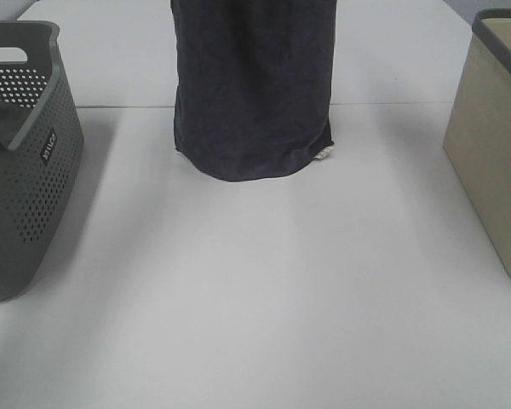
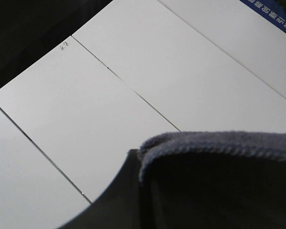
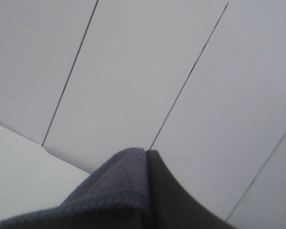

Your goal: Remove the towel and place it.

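The towel (image 1: 254, 94) is seen hanging at upper centre — pinched in both sets of jaws — over the table (image 1: 255, 298).

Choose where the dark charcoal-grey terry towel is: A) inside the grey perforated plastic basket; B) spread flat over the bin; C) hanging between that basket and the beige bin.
C: the dark charcoal-grey terry towel hangs mid-table, the grey perforated plastic basket left of it, the beige bin right.

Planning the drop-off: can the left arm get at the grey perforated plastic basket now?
Probably yes: bare white table lies between the hanging dark charcoal terry towel and the basket, though the left end effector is shut on the towel.
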Tool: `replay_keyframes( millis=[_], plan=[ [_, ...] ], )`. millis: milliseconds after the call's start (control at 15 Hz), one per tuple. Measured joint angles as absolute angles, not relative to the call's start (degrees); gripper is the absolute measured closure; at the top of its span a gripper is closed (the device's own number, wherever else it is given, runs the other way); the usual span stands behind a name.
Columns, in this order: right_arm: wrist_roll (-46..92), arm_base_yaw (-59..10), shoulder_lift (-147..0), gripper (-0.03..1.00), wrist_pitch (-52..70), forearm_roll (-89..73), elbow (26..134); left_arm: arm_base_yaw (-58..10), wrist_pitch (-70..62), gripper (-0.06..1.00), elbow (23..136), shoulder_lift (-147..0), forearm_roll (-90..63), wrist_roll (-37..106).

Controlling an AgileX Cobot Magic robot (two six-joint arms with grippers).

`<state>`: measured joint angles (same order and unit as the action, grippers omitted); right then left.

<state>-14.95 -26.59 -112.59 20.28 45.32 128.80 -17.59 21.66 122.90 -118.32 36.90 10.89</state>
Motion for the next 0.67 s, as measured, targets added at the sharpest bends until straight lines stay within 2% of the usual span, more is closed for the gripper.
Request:
replay_keyframes(
  millis=[200,400,667],
  plan=[
    [-15.47,-23.61,-114.94,0.97,15.24,43.09,131.04,-16.39,22.4,0.94,134.3,-125.88,35.58,10.94],
    [-15.81,-20.63,-115.34,0.97,10.43,41.25,131.89,-16.44,18.68,0.94,153.55,-135.33,35.52,8.77],
    [-15.81,-19.65,-115.79,0.97,13.18,36.96,131.89,-16.67,13.46,0.94,154.3,-137.34,35.64,7.91]
  ],
)
